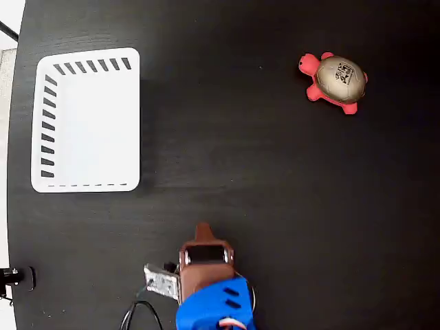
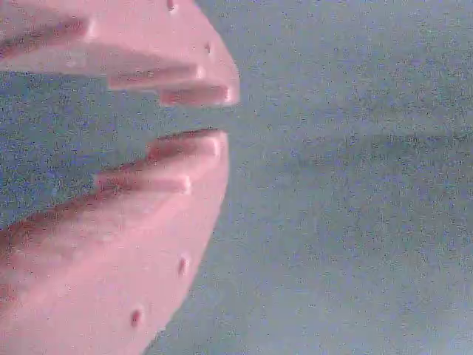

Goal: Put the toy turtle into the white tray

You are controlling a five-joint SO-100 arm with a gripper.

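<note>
Black counter (image 1: 227,158) fills my fixed view, with the toy turtle (image 1: 335,82) lying at the upper right, belly down, its red-pink head pointing left and the black code mark showing on the beige-grey shell. I see the white tray (image 1: 86,120) well apart from it at the upper left, lying flat, dark slots running along its top and left walls. Nothing lies inside the tray that I can make out.

My arm sits at the bottom centre of the fixed view: a blue body (image 1: 214,308) with a brown section ahead of it, and the claw (image 1: 202,229) pointing up toward the middle of the counter, far from both turtle and tray. From the wrist view I see the claw (image 2: 194,113) close up, its pink fingers (image 2: 111,244) nearly together with only a narrow gap between the toothed edges, and nothing held between them. Behind them is only blurred, greyish counter surface.
</note>
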